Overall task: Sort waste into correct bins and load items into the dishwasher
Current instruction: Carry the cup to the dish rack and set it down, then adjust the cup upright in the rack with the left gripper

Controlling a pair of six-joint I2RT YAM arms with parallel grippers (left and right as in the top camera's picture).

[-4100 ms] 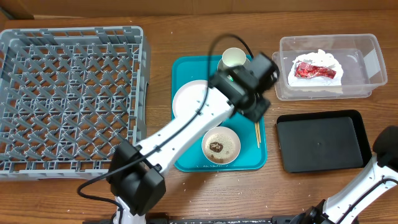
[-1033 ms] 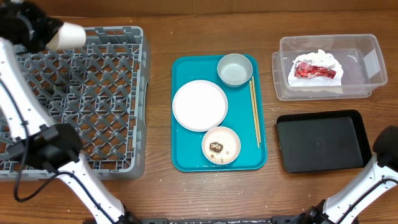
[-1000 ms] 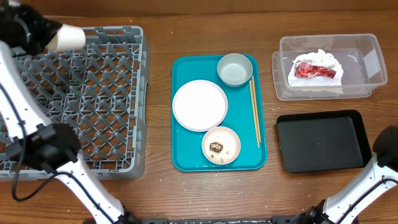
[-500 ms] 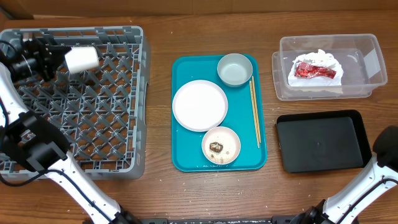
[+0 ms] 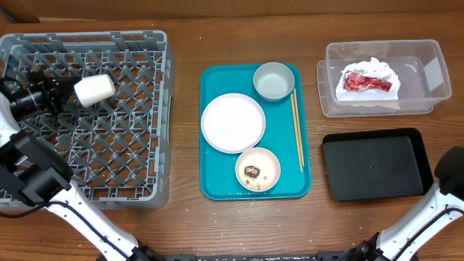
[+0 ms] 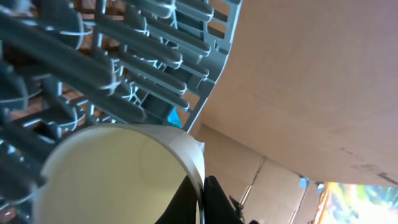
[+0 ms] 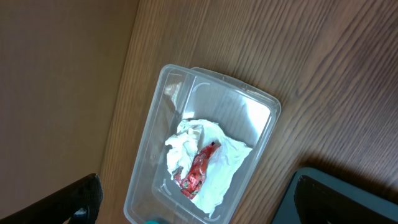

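Note:
My left gripper (image 5: 75, 94) is shut on the rim of the small white cup (image 5: 95, 90), one finger inside and one outside. The cup lies on its side low over the far-left part of the grey dishwasher rack (image 5: 164, 109). The left wrist view shows the cup (image 6: 112, 168) pinched by the gripper (image 6: 204, 200), with rack pegs (image 6: 124, 62) right behind. The small grey bowl (image 5: 274, 80), large plate (image 5: 233, 122), small dish with brown bits (image 5: 257, 168) and chopsticks (image 5: 296, 130) lie on the teal tray (image 5: 217, 185). My right gripper (image 7: 198, 186) hangs open high above the clear tub (image 7: 255, 112).
The clear tub (image 5: 428, 69) at the back right holds the crumpled napkin with the red wrapper (image 5: 366, 81). The black tray (image 5: 373, 164) sits in front of it. Part of the right arm (image 5: 451, 172) shows at the lower right edge.
My left gripper has carried the cup from the teal tray over to the rack and tipped it on its side. The right arm has not moved.

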